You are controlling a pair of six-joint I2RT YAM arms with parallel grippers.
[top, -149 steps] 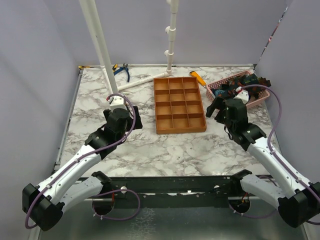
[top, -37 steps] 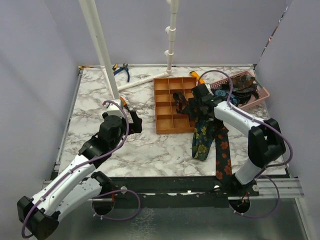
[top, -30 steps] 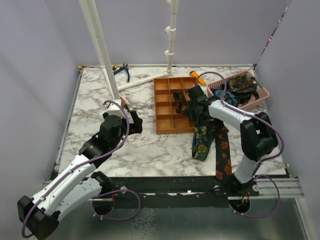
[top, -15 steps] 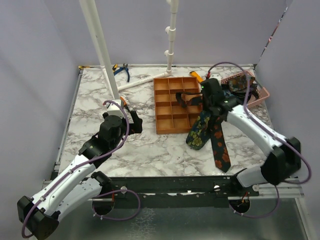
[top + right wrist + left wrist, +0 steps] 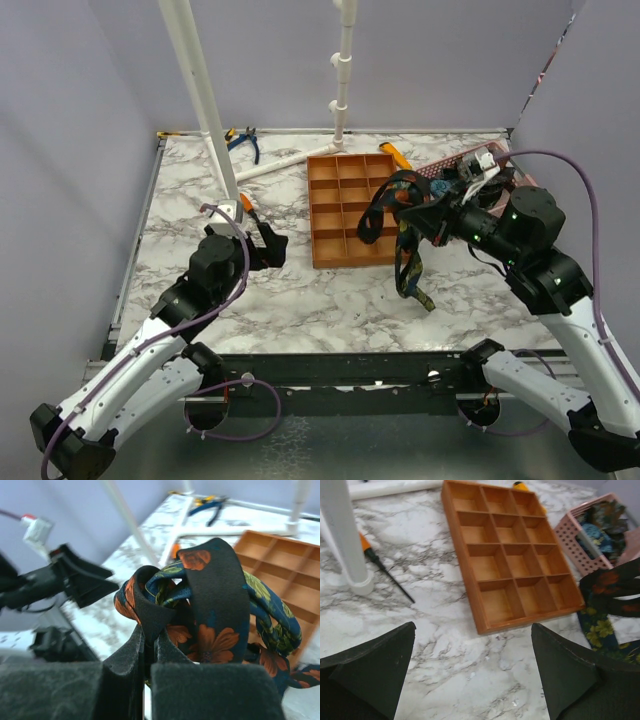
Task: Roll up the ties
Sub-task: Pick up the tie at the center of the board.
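A tangle of dark ties [image 5: 405, 235] with orange and yellow flowers hangs above the table's right middle, one tail dangling toward the marble. My right gripper [image 5: 428, 215] is shut on them. In the right wrist view the jaws [image 5: 150, 635] pinch a fold of the orange-flowered tie [image 5: 215, 590]. More ties [image 5: 600, 527] lie in the pink basket [image 5: 570, 530]. My left gripper [image 5: 265, 245] stands open and empty over the marble, left of the tray. In the left wrist view its fingers [image 5: 375, 665] are wide apart, and the hanging ties [image 5: 612, 587] show at the right edge.
An orange compartment tray [image 5: 360, 258] lies at the centre, the pink basket [image 5: 455, 157] at the back right. A white post [image 5: 200, 95] rises at the back left, with a second pole [image 5: 343, 70] behind. A screwdriver [image 5: 370, 555] lies by the post and blue pliers [image 5: 243, 140] at the back.
The right gripper has shut on the ties and swung up, lifting them off the table. The left arm has barely moved.
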